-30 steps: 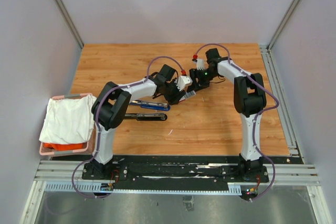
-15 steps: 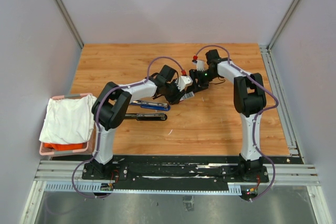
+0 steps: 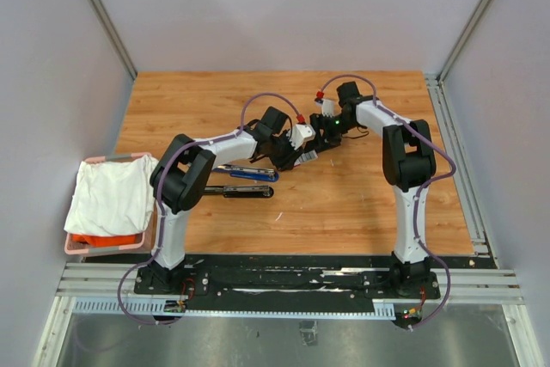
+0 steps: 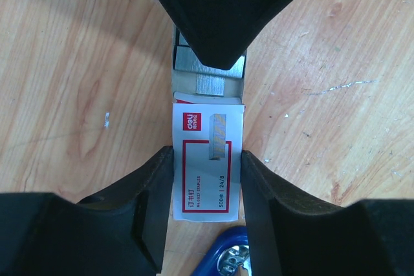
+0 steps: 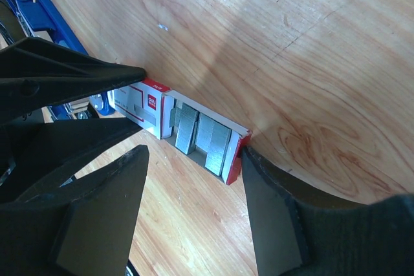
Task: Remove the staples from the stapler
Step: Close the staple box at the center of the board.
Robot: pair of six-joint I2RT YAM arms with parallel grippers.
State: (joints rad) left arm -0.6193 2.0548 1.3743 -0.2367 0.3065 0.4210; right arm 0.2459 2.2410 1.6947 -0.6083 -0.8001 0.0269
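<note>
L gripper (image 4: 207, 154) pinches red-white box (image 4: 207, 185); R gripper (image 5: 194, 153) spread beside its open tray (image 5: 231, 165) w/ staples (image 5: 213, 139).

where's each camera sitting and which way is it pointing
top external: fixed above and behind the arms, looking down on the table; both arms show, bases at bottom.
left wrist: on the left arm, looking down between its own fingers at the staple box.
right wrist: on the right arm, looking between its own fingers at the box's open tray of staples.
shared: both wrist views show the staple box and a blue stapler.
</note>
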